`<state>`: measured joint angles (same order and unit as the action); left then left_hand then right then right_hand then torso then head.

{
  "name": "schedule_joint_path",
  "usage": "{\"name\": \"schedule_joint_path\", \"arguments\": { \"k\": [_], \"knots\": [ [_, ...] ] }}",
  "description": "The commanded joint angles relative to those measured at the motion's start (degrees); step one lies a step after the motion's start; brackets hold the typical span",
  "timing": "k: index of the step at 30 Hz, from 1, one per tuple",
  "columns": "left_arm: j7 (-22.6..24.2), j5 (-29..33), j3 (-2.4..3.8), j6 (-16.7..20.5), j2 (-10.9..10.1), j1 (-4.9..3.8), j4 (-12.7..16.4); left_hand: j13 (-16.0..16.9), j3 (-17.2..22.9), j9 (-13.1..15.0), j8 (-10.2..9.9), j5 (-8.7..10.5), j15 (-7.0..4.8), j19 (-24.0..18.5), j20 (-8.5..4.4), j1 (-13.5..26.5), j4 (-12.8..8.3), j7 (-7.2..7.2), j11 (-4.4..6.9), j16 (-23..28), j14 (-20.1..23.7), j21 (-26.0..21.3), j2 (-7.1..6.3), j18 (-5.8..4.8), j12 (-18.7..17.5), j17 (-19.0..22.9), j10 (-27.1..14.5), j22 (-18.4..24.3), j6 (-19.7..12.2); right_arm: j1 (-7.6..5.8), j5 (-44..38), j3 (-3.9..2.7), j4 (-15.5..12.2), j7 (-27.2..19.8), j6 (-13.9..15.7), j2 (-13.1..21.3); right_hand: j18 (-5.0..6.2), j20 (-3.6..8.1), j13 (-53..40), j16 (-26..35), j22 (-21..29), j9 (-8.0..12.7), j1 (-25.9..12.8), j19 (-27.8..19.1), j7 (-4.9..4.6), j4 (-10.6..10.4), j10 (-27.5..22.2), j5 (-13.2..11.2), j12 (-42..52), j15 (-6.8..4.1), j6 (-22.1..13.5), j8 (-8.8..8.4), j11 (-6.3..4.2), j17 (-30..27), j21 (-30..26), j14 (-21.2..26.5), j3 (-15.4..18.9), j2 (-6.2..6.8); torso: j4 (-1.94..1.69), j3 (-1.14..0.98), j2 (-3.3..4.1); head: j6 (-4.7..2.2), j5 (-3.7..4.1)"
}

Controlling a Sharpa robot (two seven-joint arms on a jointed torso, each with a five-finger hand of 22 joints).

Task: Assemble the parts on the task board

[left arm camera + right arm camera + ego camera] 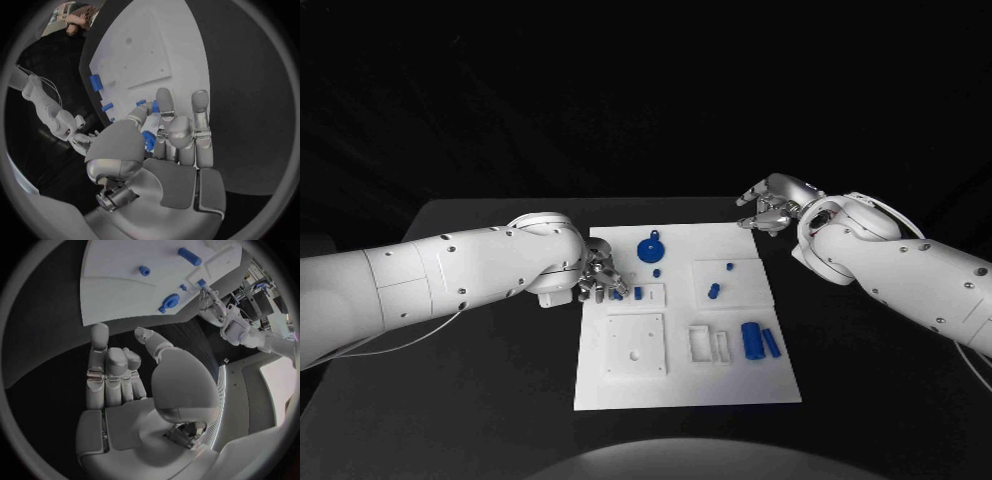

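Left hand (pixel 600 278) fingers seemingly pinch one blue part (pixel 149 139); right hand (pixel 773 205) empty, nearly closed; four more parts lie on the board (pixel 632 385).

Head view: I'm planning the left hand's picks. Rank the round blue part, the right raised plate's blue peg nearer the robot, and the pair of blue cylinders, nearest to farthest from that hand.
1. The round blue part, just past the left hand, far middle of the board.
2. The blue peg, right half.
3. The pair of blue cylinders, right edge, toward the robot.
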<state>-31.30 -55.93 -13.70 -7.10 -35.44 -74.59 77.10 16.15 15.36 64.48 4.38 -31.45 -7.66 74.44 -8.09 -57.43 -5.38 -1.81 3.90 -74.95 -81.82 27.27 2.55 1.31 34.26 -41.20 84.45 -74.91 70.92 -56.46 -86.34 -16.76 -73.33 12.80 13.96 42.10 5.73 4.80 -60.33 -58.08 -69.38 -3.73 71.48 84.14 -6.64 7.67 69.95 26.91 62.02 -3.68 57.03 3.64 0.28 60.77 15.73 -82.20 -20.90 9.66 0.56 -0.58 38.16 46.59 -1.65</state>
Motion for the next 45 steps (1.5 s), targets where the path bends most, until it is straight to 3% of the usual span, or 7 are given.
{"name": "schedule_joint_path", "arguments": {
  "k": [1, 26, 39, 45],
  "knots": [
    [0.3, -0.06, -0.16, -0.26, 0.18, 0.28, 0.29, -0.04, 0.01, -0.06, -0.31, 0.2, -0.1, 0.32, 0.08, -0.14, 0.44, 4.54, 0.84, -0.01, 0.0, -0.24, -0.68, 0.54, 0.34, -0.04, 2.38, -0.93, 4.94, 0.03, -0.53, -0.02, -0.05, -0.1, -0.69, -0.03, 0.27, 0.37, 0.08, 0.25, 0.09, 0.03, -0.49, 1.86, -0.06, 0.02, -0.15, 0.2, -0.4, -0.27, 0.45, -0.08, -0.26, -0.04, 0.19, -0.13, -0.24, -0.08, 0.01, -0.01, 0.02, -0.01, 0.03],
    [-0.11, -0.06, -0.16, -1.08, 0.13, 0.28, 0.25, -0.08, -1.58, -0.26, -0.32, 1.31, -0.13, 0.41, 0.06, -0.74, 3.54, 4.69, 0.89, 0.02, -0.01, -0.44, -2.62, 0.47, 0.36, -0.16, 2.38, -0.95, 5.05, 0.05, -0.53, -0.03, -0.04, -0.11, -0.76, 0.01, 0.29, 0.36, 0.13, 0.37, 0.13, 0.03, -0.41, 1.86, -0.07, 0.12, -0.17, 0.19, -0.45, -0.26, 0.35, -0.08, -0.25, -0.12, 0.16, -0.1, -0.2, -0.01, 0.03, -0.02, 0.0, 0.23, 0.07],
    [-0.5, -0.14, -0.16, -1.52, 0.15, 0.28, -0.18, -0.1, -1.75, -0.35, -0.33, 1.79, -0.14, 0.4, 0.07, -1.14, 3.95, 4.69, 0.89, 0.09, -0.01, -0.5, -2.68, 0.47, 0.3, -0.13, 2.38, -0.96, 5.03, 0.05, -0.53, -0.03, -0.04, -0.11, -0.79, 0.0, 0.29, 0.36, 0.13, 0.37, 0.13, 0.03, -0.41, 1.86, -0.07, 0.12, -0.17, 0.19, -0.45, -0.26, 0.35, -0.08, -0.25, -0.12, 0.16, -0.1, -0.2, -0.01, 0.05, -0.04, 0.01, 0.13, 0.12],
    [-0.43, -0.24, -0.16, -1.28, 0.1, 0.28, -0.26, -0.12, -0.63, -0.28, -0.32, 1.51, -0.05, 0.37, 0.21, -2.77, 2.33, 4.51, 0.83, 0.08, -0.03, -0.5, -1.7, 0.59, 0.28, -0.15, 2.38, -0.98, 4.91, 0.05, -0.53, -0.03, -0.02, -0.1, -0.82, 0.02, 0.29, 0.36, 0.13, 0.37, 0.13, 0.03, -0.41, 1.86, -0.07, 0.12, -0.17, 0.19, -0.45, -0.26, 0.35, -0.08, -0.25, -0.12, 0.16, -0.1, -0.2, -0.01, 0.02, 0.0, 0.02, 0.18, 0.16]
  ]
}}
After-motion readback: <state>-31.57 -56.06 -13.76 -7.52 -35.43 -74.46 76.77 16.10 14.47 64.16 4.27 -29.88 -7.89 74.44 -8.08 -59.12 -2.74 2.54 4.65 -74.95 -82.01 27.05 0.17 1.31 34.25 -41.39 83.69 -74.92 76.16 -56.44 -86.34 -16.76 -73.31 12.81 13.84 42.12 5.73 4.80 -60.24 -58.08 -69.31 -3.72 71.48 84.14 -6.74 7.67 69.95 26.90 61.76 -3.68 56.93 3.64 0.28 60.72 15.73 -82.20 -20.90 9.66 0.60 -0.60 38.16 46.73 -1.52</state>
